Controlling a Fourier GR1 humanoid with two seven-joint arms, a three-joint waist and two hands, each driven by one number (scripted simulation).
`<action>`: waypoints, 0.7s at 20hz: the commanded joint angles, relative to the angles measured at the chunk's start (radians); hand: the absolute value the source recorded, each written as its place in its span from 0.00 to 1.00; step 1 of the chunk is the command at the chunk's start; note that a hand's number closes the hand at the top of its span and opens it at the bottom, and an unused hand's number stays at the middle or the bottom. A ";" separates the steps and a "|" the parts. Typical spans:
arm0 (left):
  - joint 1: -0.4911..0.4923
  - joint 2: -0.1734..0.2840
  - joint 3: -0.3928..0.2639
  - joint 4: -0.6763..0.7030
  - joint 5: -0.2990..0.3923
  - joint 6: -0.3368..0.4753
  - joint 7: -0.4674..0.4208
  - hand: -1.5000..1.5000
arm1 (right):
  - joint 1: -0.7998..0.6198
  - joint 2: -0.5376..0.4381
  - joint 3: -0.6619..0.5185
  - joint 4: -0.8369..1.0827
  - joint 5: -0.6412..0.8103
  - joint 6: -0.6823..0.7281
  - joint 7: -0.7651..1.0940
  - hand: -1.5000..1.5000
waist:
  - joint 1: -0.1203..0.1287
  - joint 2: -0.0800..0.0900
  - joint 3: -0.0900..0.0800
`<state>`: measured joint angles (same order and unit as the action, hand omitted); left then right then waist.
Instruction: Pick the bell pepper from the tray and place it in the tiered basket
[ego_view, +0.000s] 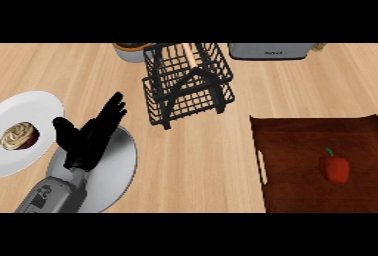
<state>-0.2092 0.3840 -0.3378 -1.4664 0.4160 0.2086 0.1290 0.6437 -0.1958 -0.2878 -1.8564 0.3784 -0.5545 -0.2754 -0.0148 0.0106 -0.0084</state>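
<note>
On the brown tray (295, 150) at right lies the bell pepper (337, 167); left hand (88, 137) rests with fingers spread apart, near the tiered basket (188, 82).

The counter (192, 165) is pale wood with grain running front to back; a black wire basket (188, 82) stands near its middle toward the back; a dark brown tray (295, 150) lies at the right, reaching the lower edge; a white plate (37, 107) sits at the left edge, with a grey plate (122, 165) just beside it; a bowl (133, 50) and a silver toaster (269, 51) stand along the far edge, either side of the basket.
</note>
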 joint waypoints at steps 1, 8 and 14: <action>-0.030 -0.018 -0.014 -0.010 -0.002 -0.005 0.021 0.50 | 0.099 0.032 0.048 -0.136 0.225 -0.036 0.253 0.00 | 0.024 0.009 -0.001; -0.015 -0.020 -0.016 0.003 -0.008 -0.036 0.006 0.50 | -0.005 0.147 0.223 -0.296 0.619 0.144 0.684 0.00 | 0.056 0.005 0.003; -0.042 -0.011 0.014 0.010 0.003 -0.043 0.048 0.50 | -0.213 0.194 0.335 -0.260 0.939 0.333 1.025 0.00 | 0.055 0.001 0.005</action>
<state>-0.2462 0.3563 -0.3418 -1.4519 0.4078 0.1818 0.1524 0.5388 -0.0258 -0.0101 -2.1304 1.1254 -0.3264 0.5491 0.0351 0.0143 -0.0050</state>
